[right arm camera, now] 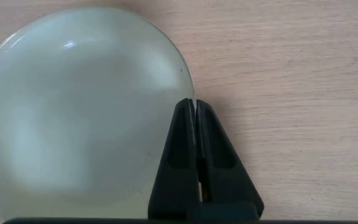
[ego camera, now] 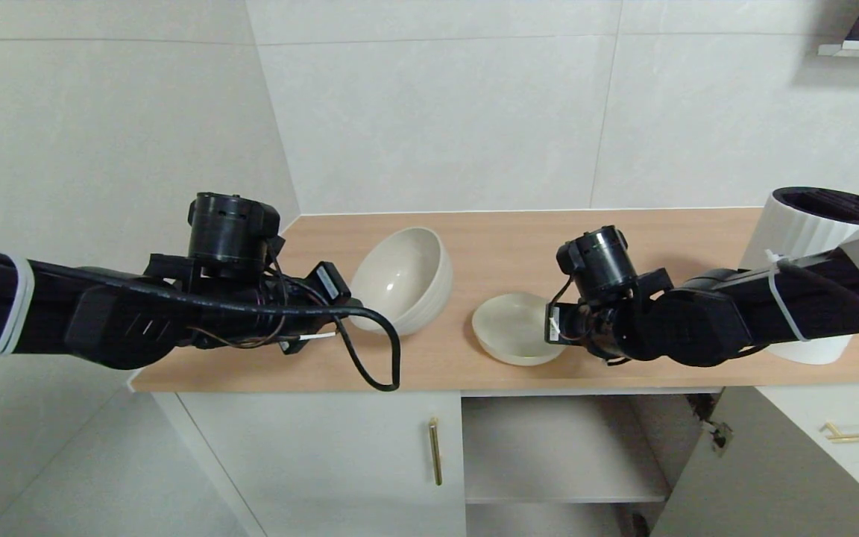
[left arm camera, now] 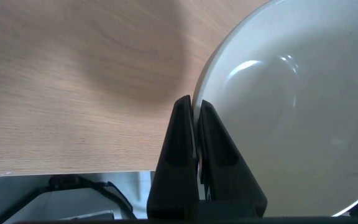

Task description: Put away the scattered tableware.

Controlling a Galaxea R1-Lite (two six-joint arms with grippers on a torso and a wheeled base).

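The left claw (left arm camera: 195, 107) is clamping the rim of the large bowl (left arm camera: 291, 93), which is tilting on the bench (ego camera: 519, 246). The right claw (right arm camera: 195, 106) is clamping the shallow dish (right arm camera: 79, 106) rim alongside. Both arms are pointing inward, held low.

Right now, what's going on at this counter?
Each arm has hold of one piece of tableware. The left gripper is shut on the rim of the large bowl, which is tipped up on the wooden counter. The right gripper is shut on the rim of the small dish beside it. Below, a cabinet stands open with a bare shelf; neither piece has been put away yet.
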